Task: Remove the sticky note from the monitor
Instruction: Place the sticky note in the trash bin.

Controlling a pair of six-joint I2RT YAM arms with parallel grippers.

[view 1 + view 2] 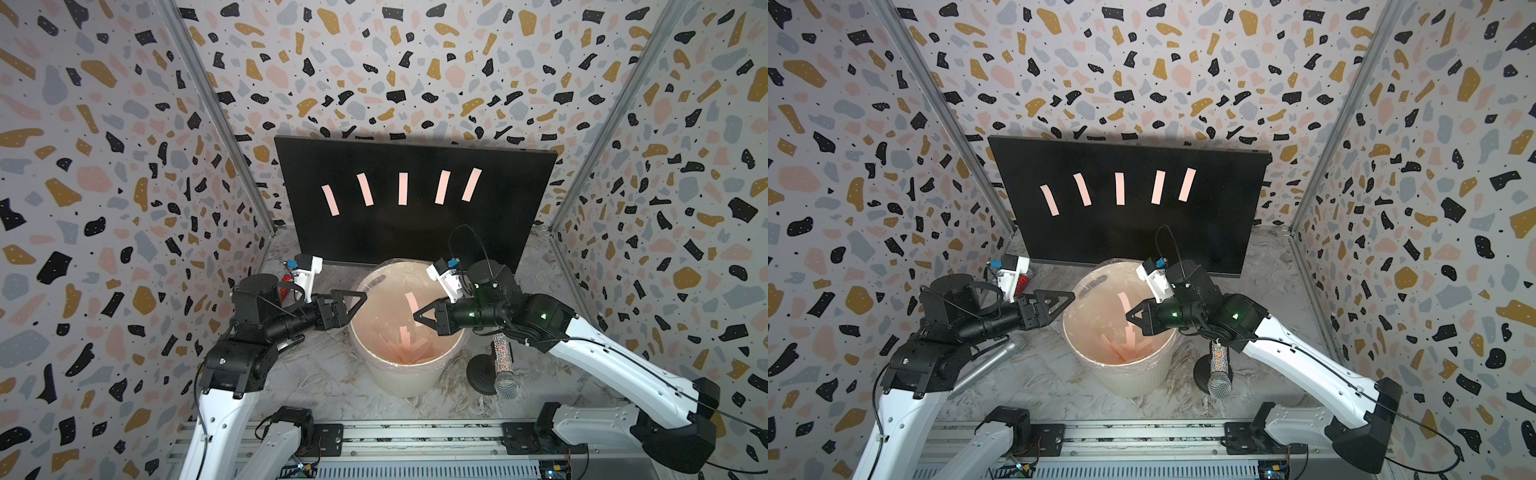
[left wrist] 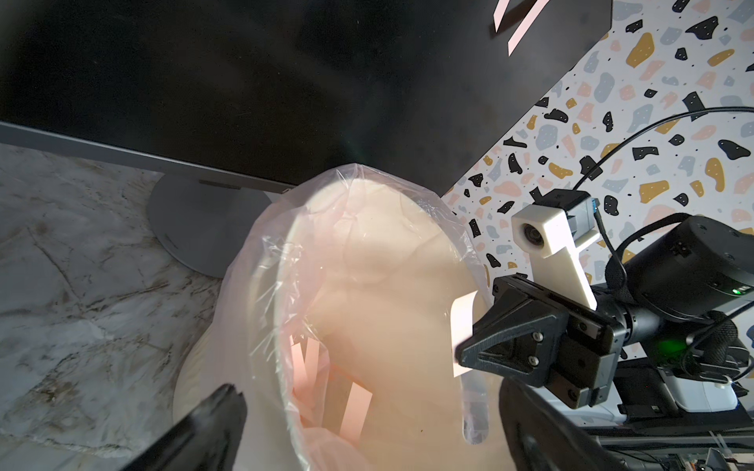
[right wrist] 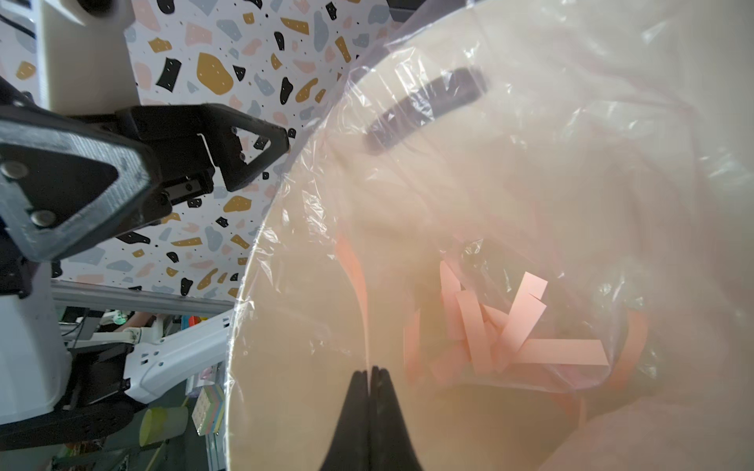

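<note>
Glare flecks the crinkled clear plastic liner (image 3: pixel 530 142) beyond the blurred black right claw (image 3: pixel 370 379). Bright overhead light; well behind that claw, the flat black monitor (image 1: pixel 415 232) shadows the terrazzo-patterned wall (image 1: pixel 415 83). Top-view edges bow.

One monitor (image 1: pixel 415 232) bears five pink sticky notes (image 1: pixel 402 188). A sixth note (image 2: pixel 463 330) is in the right hand (image 1: pixel 419 316), the left hand (image 1: pixel 358 297) has none, and more lie overlapped in the one white bucket (image 1: pixel 399 376), too tangled to count. The surface (image 1: pixel 316 374) carries two microphones, one glittery (image 1: pixel 1219 370) and one silver (image 1: pixel 988 365).
</note>
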